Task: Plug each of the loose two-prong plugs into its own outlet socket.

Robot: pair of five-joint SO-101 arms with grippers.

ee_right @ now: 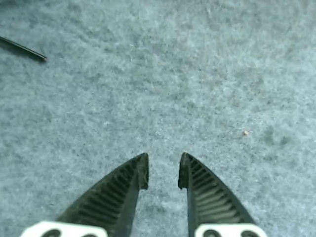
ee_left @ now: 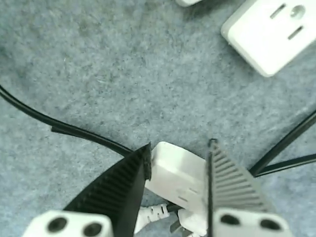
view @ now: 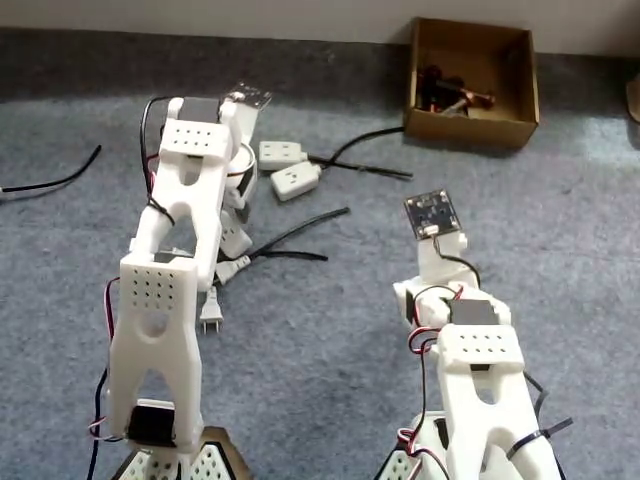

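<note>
the left gripper [ee_left: 179, 146] has its two black ribbed fingers [ee_left: 123, 182] opening on opposite sides of a white block [ee_left: 175, 173], a smooth rounded-corner plastic piece with two faint slots on its face; whether it is lifted or resting on the grey carpet [ee_left: 123, 64] cannot be told. tucked just beneath that block is a small white plug [ee_left: 153, 212] with a ribbed collar, partly hidden by the fingers. a black cable [ee_left: 74, 131] runs across the carpet up to the gripper's left finger. near the block, well clear of the fingers, lies a white outlet socket [ee_left: 269, 32], square-edged, face up, showing two narrow slots and a round hole. in the high view this outlet socket [view: 295, 180] sits tilted, touching or almost touching a second socket [view: 280, 153] of the same white make, both just beyond the left arm [view: 195, 170]. a loose two-prong plug [view: 210, 315], white with two metal blades pointing toward the arm bases, lies on the carpet beside the left arm's lower link, well apart from the sockets. the right gripper [ee_right: 163, 157] hangs over bare carpet with its fingers slightly parted and nothing between them. a cardboard box [view: 520, 70] stands at the far edge of the carpet.
</note>
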